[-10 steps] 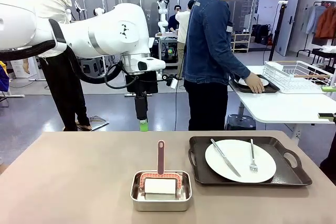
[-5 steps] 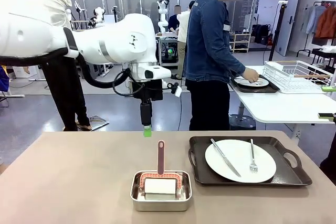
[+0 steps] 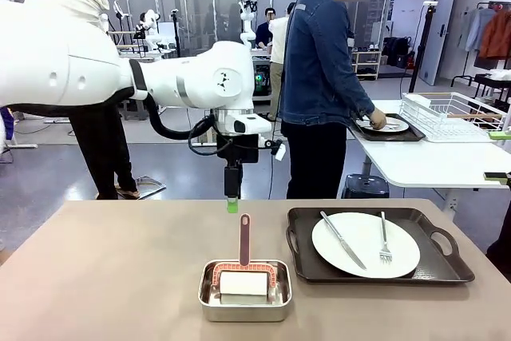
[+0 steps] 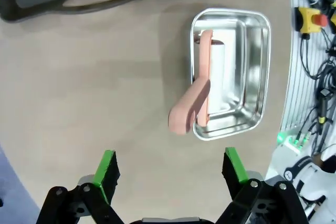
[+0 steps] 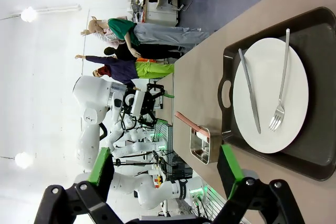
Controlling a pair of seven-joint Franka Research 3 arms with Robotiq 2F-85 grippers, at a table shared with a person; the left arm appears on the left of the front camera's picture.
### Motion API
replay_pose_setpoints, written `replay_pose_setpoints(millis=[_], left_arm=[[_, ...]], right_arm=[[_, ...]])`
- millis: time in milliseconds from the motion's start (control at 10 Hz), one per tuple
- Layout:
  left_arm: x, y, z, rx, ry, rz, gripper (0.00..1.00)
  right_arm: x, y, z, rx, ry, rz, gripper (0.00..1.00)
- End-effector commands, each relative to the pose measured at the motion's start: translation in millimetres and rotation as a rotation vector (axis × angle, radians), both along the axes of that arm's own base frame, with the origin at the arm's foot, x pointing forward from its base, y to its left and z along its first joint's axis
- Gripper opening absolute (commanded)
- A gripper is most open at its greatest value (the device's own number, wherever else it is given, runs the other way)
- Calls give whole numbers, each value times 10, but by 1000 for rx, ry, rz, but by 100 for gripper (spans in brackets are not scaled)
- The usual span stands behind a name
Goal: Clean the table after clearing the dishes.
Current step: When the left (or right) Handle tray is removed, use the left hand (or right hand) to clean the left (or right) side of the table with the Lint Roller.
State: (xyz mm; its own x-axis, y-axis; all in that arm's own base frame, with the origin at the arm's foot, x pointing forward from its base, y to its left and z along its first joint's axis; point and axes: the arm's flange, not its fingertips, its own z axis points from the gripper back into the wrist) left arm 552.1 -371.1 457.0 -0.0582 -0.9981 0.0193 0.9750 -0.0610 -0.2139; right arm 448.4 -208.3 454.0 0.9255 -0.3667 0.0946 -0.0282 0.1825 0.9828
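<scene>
Right wrist view, right gripper [image 5: 165,150] spread, plate [image 5: 270,95] beyond its jaws

Front across table [image 3: 120,277], left wrist down, tin [image 4: 247,66] shared

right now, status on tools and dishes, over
Left tool open, hovering over the table near the tin. Right tool open, empty. One plate on its tray on the table, second plate on the white table at the person's hand. Nothing blocking the tin.

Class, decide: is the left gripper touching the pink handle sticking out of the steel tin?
Apart. The left wrist view shows bare table between the open left gripper and the pink handle.
</scene>
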Motion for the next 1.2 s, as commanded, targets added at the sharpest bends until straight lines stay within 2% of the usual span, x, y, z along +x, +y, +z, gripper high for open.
replay_pose_setpoints(millis=[0,500,700,800,900,1100], left_arm=[[68,-150,-87,14,75,-42,100],[12,-280,-519,11,177,-19,100],[-23,-270,-555,23,212,7,100],[-34,-260,-556,14,214,4,84],[-43,-252,-567,26,218,15,52],[-51,-244,-557,22,222,25,0]], right_arm=[[-26,30,29,6,-2,3,100],[-26,30,29,6,-2,3,100],[-26,30,29,6,-2,3,100],[-26,30,29,6,-2,3,100],[-26,30,29,6,-2,3,100],[-26,30,29,6,-2,3,100]])
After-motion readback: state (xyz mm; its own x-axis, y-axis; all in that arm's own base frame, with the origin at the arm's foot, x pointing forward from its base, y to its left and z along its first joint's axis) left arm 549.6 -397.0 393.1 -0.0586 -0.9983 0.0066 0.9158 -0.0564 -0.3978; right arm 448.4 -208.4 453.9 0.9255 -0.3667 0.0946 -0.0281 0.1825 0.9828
